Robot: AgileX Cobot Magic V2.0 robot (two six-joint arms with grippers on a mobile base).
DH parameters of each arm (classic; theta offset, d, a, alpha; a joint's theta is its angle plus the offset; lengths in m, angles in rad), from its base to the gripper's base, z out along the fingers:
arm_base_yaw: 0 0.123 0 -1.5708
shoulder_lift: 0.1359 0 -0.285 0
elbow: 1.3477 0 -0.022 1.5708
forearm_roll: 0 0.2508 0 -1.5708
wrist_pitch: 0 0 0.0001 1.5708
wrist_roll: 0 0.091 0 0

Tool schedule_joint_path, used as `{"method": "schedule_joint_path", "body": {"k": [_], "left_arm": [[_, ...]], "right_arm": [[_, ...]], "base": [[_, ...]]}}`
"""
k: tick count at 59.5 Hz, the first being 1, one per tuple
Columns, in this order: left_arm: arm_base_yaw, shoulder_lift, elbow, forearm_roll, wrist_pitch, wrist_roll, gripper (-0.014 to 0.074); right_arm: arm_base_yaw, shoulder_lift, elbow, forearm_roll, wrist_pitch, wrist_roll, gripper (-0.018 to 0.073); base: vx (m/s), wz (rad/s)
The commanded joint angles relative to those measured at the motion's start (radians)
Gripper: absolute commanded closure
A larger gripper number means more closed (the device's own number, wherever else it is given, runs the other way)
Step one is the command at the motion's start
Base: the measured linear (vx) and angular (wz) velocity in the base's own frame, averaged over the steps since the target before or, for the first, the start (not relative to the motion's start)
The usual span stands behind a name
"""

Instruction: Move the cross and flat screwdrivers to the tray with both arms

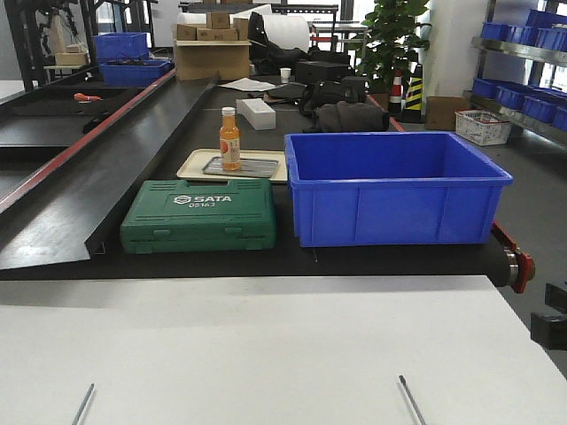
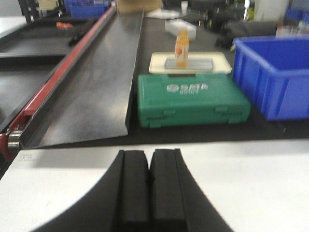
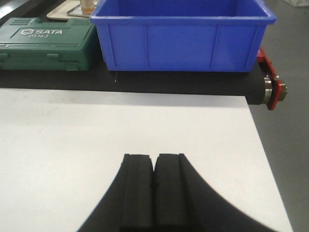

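Screwdrivers (image 1: 84,404), 2 of them, seen only as thin silver shafts at the bottom edge of the front view: 1 low on the left, the other (image 1: 412,400) low on the right. Both flat on the white table (image 1: 266,345), well apart, handles cut off by the edge of the picture.

Probably light and stiff, no bend in them. Bare steel shaft thin, smooth and slippery, likely to roll or slide out of a pinch. Better to grab at the handle, most likely fatter and less slippy, near its middle so the tool hangs level. Squeeze across the handle, not along it. Not breakable, but able to roll away if bumped.

Left gripper (image 2: 148,164) closed all the way, 2 black pads pressed together, nothing held, low over the near part of the white table. Right gripper (image 3: 154,166) just the same: closed all the way, nothing between the pads, over the table's right side. Need to open both before any grab.

No big grey tray in any of the 3 views, so no telling where to put the tools. Past the table, on the black belt: a green tool case (image 1: 199,217), a blue bin (image 1: 399,190) just beside it, and behind the case a cream tray (image 1: 190,164) with an orange bottle (image 1: 230,139) standing on it
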State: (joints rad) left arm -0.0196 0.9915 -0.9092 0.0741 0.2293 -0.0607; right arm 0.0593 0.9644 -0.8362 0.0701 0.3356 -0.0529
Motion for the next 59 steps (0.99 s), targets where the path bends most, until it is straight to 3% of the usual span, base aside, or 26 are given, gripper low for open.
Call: {"method": "schedule_joint_path", "body": {"k": [1, 12, 25, 33, 42, 59], "left_arm": [[-0.001, 0.014, -0.039, -0.001, -0.082, 0.042, 0.0554], [-0.001, 0.041, -0.039, -0.002, -0.075, 0.034, 0.0424], [-0.001, 0.042, -0.039, -0.002, -0.048, -0.017, 0.0178], [-0.001, 0.042, -0.039, -0.002, -0.049, -0.016, 0.0108], [-0.001, 0.042, -0.035, -0.002, -0.049, -0.016, 0.0108], [-0.001, 0.05, -0.025, -0.002, -0.001, -0.016, 0.0108]], "right_arm": [[-0.003, -0.004, -0.036, 0.027, -0.08, -0.002, 0.0534], [-0.003, -0.004, -0.036, 0.031, -0.064, -0.003, 0.0378], [-0.003, -0.004, -0.036, 0.031, -0.056, -0.002, -0.0019], [-0.003, -0.004, -0.035, 0.041, -0.091, 0.0, -0.0163], [-0.003, 0.024, -0.061, 0.084, -0.037, -0.009, -0.0156], [-0.003, 0.392, -0.351, 0.072, 0.45, -0.065, -0.0023]], "base": [[0.0, 0.0], [0.0, 0.0], [0.0, 0.0], [0.0, 0.0], [0.0, 0.0], [0.0, 0.0]]}}
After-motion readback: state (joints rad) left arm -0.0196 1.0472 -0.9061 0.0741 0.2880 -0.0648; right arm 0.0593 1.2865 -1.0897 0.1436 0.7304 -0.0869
